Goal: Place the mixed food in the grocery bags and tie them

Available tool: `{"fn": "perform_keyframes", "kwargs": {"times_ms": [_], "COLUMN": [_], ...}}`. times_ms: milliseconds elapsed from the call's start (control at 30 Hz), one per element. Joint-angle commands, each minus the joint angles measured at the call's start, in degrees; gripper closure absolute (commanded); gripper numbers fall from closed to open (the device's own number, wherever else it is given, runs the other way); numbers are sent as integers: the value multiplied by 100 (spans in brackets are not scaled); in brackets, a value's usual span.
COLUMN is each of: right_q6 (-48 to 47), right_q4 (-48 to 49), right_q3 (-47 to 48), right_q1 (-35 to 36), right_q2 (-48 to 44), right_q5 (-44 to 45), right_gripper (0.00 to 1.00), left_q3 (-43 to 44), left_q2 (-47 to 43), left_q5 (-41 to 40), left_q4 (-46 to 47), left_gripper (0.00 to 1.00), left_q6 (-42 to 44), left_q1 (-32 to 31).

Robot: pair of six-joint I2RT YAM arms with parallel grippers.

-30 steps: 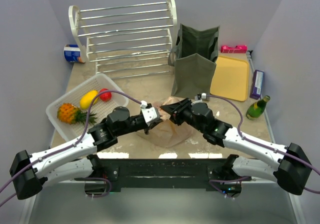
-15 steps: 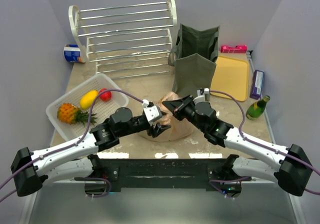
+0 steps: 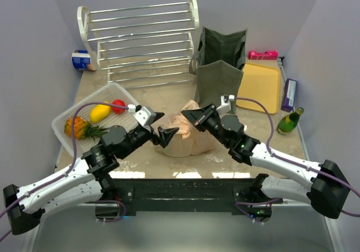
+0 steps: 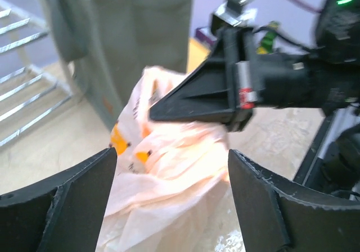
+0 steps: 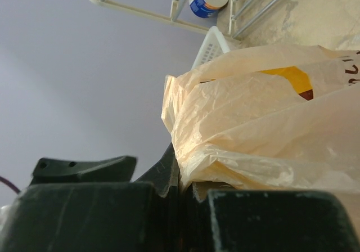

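Observation:
The peach plastic grocery bag [image 3: 188, 138] lies crumpled on the table between the arms. My right gripper [image 3: 188, 116] is shut on its upper edge; in the right wrist view the film [image 5: 270, 128] bunches out from between the closed jaws. My left gripper [image 3: 167, 134] stands open just left of the bag, and in the left wrist view the bag [image 4: 169, 167] lies beyond its spread fingers [image 4: 62, 201], apart from them. The olive-green tote [image 3: 219, 66] stands upright behind. A pineapple [image 3: 76, 127], a yellow fruit [image 3: 100, 112] and a red fruit [image 3: 117, 106] lie in the white basket [image 3: 61, 136].
A wire rack [image 3: 143, 38] fills the back left, with a blue-wrapped paper roll beside it. To the right are a yellow tray [image 3: 260, 86], a purple box [image 3: 289, 94], a pink item [image 3: 262, 54] and a green bottle [image 3: 289, 121].
My left gripper opened, let go of the peach bag and drew back to the left. My right gripper closed on the bag's edge and the bag now stands taller.

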Motion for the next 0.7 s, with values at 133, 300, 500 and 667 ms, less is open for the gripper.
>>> {"fn": "perform_keyframes", "kwargs": {"times_ms": [133, 300, 500, 667], "right_q6": [-569, -657, -622, -744], "right_q4": [564, 529, 835, 1425], "right_q3": [-218, -218, -218, -148], "right_q1": [-19, -124, -563, -888], "right_q2": [-368, -438, -254, 124], "right_q5": [23, -73, -872, -1804], "right_gripper": [100, 100, 100, 100], "left_q3": [-748, -1108, -1451, -1575], "left_q2": [811, 1382, 1638, 1892], "left_q5": [525, 1361, 1854, 2196], "left_q4": [1584, 2315, 3018, 3494], "left_gripper": [15, 55, 79, 71], "left_q6": [-588, -851, -1475, -1871], "left_q1": [356, 348, 277, 268]}}
